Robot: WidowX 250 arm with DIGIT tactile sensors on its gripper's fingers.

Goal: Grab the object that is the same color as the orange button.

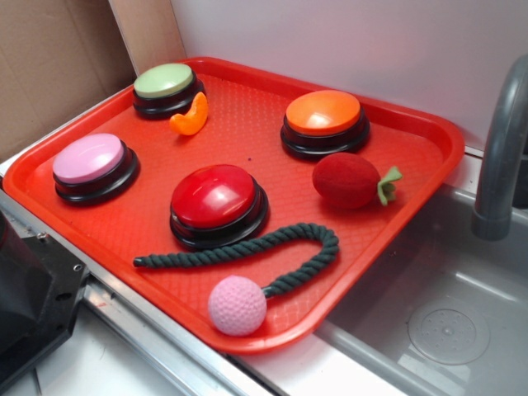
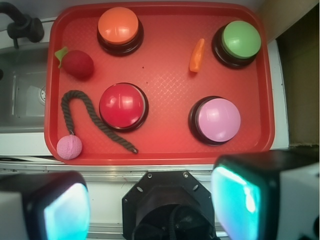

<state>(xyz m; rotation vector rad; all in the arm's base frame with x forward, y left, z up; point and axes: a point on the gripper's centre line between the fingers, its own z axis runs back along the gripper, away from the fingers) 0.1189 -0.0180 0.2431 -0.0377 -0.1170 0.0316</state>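
Observation:
The small glossy orange crescent piece (image 1: pixel 190 115) lies on the red tray (image 1: pixel 247 136), just beside the green button's base; in the wrist view it (image 2: pixel 197 55) lies left of the green button. The orange button (image 1: pixel 323 113) stands at the tray's back right, and at top left in the wrist view (image 2: pixel 118 26). My gripper (image 2: pixel 150 205) is open and empty, its two pads wide apart, high above the robot base and off the tray's near edge. The gripper itself does not show in the exterior view.
Green button (image 1: pixel 165 82), pink button (image 1: pixel 89 159) and red button (image 1: pixel 214 195) stand on the tray. A red plush strawberry (image 1: pixel 348 180) lies beside the orange button. A dark rope with a pink ball (image 1: pixel 237 304) lies at the front. A sink (image 1: pixel 445 313) and faucet (image 1: pixel 503 148) are right.

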